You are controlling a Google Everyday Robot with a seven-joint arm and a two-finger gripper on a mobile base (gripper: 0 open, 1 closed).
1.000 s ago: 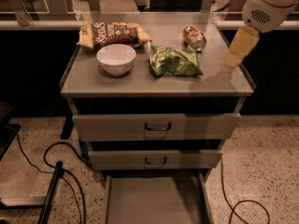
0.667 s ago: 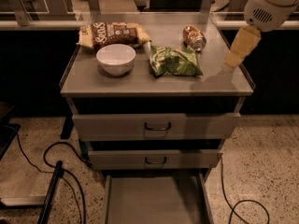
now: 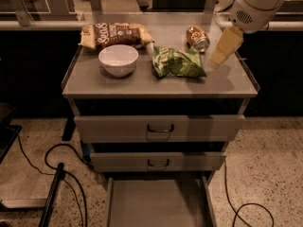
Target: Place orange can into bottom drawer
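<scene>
Pale yellow end effector [image 3: 222, 50] on white arm [image 3: 253, 6] hangs over right side of grey metal bench [image 3: 142, 83]. Fingers spread or pressed together: cannot tell. Small orange-brown drink can [image 3: 197, 38] with silver top lies on its side on bench, rear right, just left of end effector, apart from it. Crumpled green snack bag [image 3: 178, 63] near can, front-left. Round white bowl [image 3: 118, 59] at left; brown snack bag [image 3: 116, 33] behind it. Lowest grey drawer [image 3: 158, 202] pulled out; two upper drawers [image 3: 160, 127] shut.

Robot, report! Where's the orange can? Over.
Gripper above cabinet top, right of orange can. Can lying on its side, ungrabbed. Bottom drawer open. Green bag beside it, not blocking.
</scene>
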